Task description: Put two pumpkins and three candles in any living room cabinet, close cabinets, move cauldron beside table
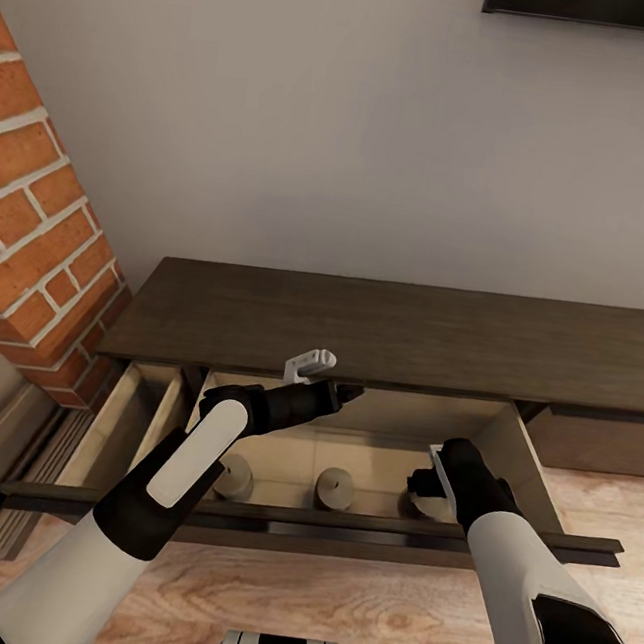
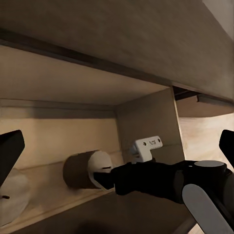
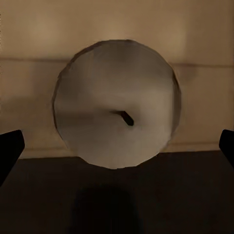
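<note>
The dark-brown cabinet (image 1: 391, 331) has a wide drawer (image 1: 338, 521) pulled out towards me. Three greyish candles stand in a row inside it: the left candle (image 1: 234, 479), the middle candle (image 1: 335, 487) and the right candle (image 1: 417, 502), which my right hand partly covers. My right gripper (image 1: 431, 483) points straight down over that right candle (image 3: 117, 117), open, with its dark fingertips (image 3: 9, 152) wide on either side of it. My left gripper (image 1: 349, 394) hovers open over the back of the drawer, holding nothing. In the left wrist view a candle (image 2: 87, 169) appears beside my right arm (image 2: 165, 180).
A second, narrower drawer (image 1: 140, 411) stands pulled out at the left, beside a red brick fireplace (image 1: 31, 226). A grey wall rises behind the cabinet, with a dark screen (image 1: 602, 8) at its top. Wood floor (image 1: 329, 595) lies in front.
</note>
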Available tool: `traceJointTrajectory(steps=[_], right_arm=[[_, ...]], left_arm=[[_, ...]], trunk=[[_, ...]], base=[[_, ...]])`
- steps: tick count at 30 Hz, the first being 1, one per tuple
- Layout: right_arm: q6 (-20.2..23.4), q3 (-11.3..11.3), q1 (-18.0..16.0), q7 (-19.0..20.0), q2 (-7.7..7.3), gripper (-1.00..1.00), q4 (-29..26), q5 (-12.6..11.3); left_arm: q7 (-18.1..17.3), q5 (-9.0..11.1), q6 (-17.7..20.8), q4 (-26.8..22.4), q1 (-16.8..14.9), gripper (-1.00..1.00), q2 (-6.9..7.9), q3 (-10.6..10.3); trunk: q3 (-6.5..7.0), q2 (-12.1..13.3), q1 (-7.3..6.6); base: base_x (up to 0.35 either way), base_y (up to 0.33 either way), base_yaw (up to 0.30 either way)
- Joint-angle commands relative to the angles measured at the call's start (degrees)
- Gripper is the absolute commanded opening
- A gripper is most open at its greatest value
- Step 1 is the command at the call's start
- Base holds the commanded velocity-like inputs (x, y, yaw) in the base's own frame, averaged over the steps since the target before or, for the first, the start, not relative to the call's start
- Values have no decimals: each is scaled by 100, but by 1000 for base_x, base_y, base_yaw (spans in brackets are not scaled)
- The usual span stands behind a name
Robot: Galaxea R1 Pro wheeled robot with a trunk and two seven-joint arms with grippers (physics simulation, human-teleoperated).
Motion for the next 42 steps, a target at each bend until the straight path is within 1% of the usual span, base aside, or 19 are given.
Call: traceJointTrajectory(steps=[1,18,24,28,29,31,35,39,42], right_arm=[[-2,-2,0,0,0,100,1,0],[0,-4,0,14,-8,100,-2,0],[2,-16,0,57,-22,100,-17,8],[7,-10,0,60,-13,100,-19,13],[12,-9,0,61,-11,100,-21,15],[17,-10,0,63,-11,100,-43,17],[33,-12,0,88,-23,100,-113,17],[44,-24,-2,162,-27,100,-196,8],[56,-125,-7,402,-43,100,-343,2]], left_arm=[[1,0,0,0,0,100,1,1],[-4,0,-2,0,0,100,-5,4],[-20,9,-31,1,3,100,-94,13],[-22,69,-38,0,7,100,-106,20],[-22,132,-41,0,8,100,-102,22],[-22,193,-38,0,8,100,-96,25],[-17,230,-19,0,9,100,-76,31],[-15,235,-7,0,9,100,-70,37],[-14,237,-2,0,9,100,-62,43]], trunk=[[0,0,0],[0,0,0],[0,0,0],[0,0,0],[22,1,-3],[66,4,-8],[155,9,-18],[229,151,-96],[283,271,-162]], base=[[0,0,0],[0,0,0],[0,0,0],[0,0,0],[0,0,0],[0,0,0],[0,0,0],[0,0,0],[0,0,0]])
